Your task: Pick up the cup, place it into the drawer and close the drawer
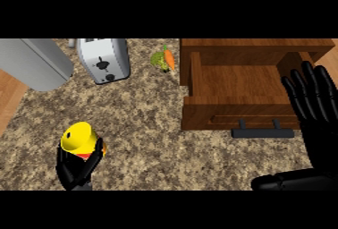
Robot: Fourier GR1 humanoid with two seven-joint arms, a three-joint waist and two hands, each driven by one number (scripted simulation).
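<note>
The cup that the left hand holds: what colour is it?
The cup is bright yellow, with some red-orange low down; the head view shows it best.

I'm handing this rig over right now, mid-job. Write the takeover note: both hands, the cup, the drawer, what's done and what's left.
Left hand: shut on the yellow cup, at the counter's lower left. I cannot tell if the cup is off the surface.
Right hand: open, fingers up, resting at the view's right beside the drawer.
Drawer: pulled open, nothing showing inside, black handle facing the robot.
Done: cup grasped.
Left: carry the cup right to the drawer, set it inside, release, then push the drawer closed.
</note>
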